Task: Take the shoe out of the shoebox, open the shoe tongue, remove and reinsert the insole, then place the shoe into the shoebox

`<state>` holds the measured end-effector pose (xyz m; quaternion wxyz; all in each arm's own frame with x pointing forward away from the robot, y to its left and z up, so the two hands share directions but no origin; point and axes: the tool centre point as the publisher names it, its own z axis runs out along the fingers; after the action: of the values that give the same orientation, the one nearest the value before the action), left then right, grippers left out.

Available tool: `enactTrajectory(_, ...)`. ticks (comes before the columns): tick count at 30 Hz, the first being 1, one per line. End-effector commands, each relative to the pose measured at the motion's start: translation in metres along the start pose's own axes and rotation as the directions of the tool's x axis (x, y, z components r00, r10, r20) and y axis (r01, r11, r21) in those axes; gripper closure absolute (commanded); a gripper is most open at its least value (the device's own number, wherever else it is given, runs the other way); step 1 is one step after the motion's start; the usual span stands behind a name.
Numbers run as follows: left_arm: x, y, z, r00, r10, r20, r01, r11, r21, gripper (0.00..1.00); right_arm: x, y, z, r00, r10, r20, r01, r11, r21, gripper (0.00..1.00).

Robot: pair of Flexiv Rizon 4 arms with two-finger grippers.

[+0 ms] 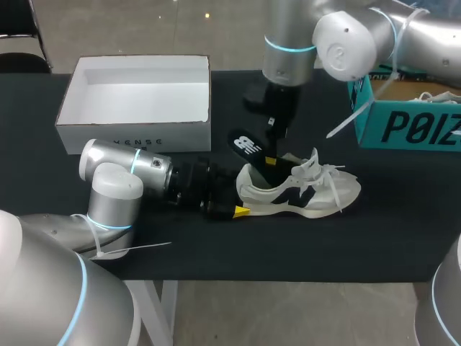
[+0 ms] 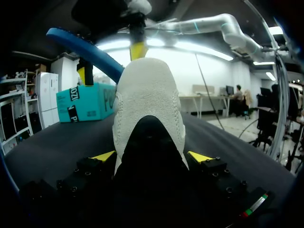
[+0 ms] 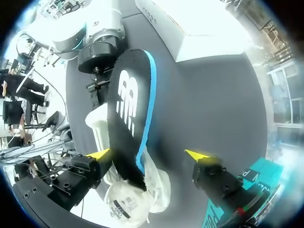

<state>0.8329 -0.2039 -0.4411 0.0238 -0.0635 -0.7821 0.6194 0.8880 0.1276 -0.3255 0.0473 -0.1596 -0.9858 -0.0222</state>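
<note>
A white mesh sneaker (image 1: 310, 191) stands centre-right on the black table (image 1: 374, 245), outside the white cardboard shoebox (image 1: 137, 137) at upper left. The left gripper (image 2: 152, 156) clamps its heel from both sides. The right gripper (image 3: 148, 154) gapes wide, a black blue-edged insole (image 1: 247, 145) resting against one finger.

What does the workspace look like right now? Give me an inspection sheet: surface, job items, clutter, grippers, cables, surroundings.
Surface: black table, flat and dark.
Job's things: white shoe stands on its sole, out of the shoebox, which is open. The insole sticks partly out of the shoe's opening.
Clutter: teal box at the table's right edge.
Grippers: left gripper shut on the shoe's heel. Right gripper open, with the insole against one finger.
Cables: white zip-tie tails stick out from both arms.
Surroundings: a lab with shelves, desks and a seated person, the robot's arms reaching over the table.
</note>
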Motion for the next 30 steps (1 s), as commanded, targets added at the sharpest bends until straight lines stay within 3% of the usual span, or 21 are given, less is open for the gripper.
enactTrajectory(1,0.0016,0.0088,0.0057,1.000,0.000,0.001,0.000,1.000,-0.001,1.00,-0.0051,0.0023,0.0039,0.999,-0.012,-0.052,0.010,1.000,-0.024,0.00)
enactTrajectory(12,0.0016,0.0088,0.0057,1.000,0.000,0.001,0.000,1.000,-0.001,1.00,-0.0047,0.0063,0.0017,0.996,-0.017,-0.091,0.015,1.000,-0.021,0.00)
enactTrajectory(13,0.0016,0.0088,0.0057,1.000,0.000,0.001,0.000,1.000,-0.001,1.00,-0.0046,0.0065,0.0020,0.996,-0.018,-0.093,0.016,1.000,-0.025,0.04)
enactTrajectory(15,0.0016,0.0088,0.0057,1.000,0.000,0.001,0.000,1.000,-0.001,1.00,-0.0044,0.0072,0.0032,0.995,-0.022,-0.100,0.019,0.999,-0.034,0.44)
enactTrajectory(17,0.0016,0.0088,0.0057,1.000,0.000,0.001,0.000,1.000,-0.001,1.00,-0.0045,0.0080,0.0041,0.995,-0.022,-0.102,0.019,0.999,-0.037,0.62)
enactTrajectory(19,0.0016,0.0088,0.0057,1.000,0.000,0.001,0.000,1.000,-0.001,1.00,-0.0045,0.0085,0.0044,0.994,-0.023,-0.106,0.019,0.999,-0.046,0.91)
enactTrajectory(20,0.0016,0.0088,0.0057,1.000,0.000,0.001,0.000,1.000,-0.001,1.00,-0.0045,0.0088,0.0046,0.994,-0.023,-0.107,0.018,0.999,-0.045,1.00)
enactTrajectory(30,0.0016,0.0088,0.0057,1.000,0.000,0.001,0.000,1.000,-0.001,1.00,-0.0026,0.0120,0.0107,0.989,-0.031,-0.144,0.019,0.996,-0.082,1.00)
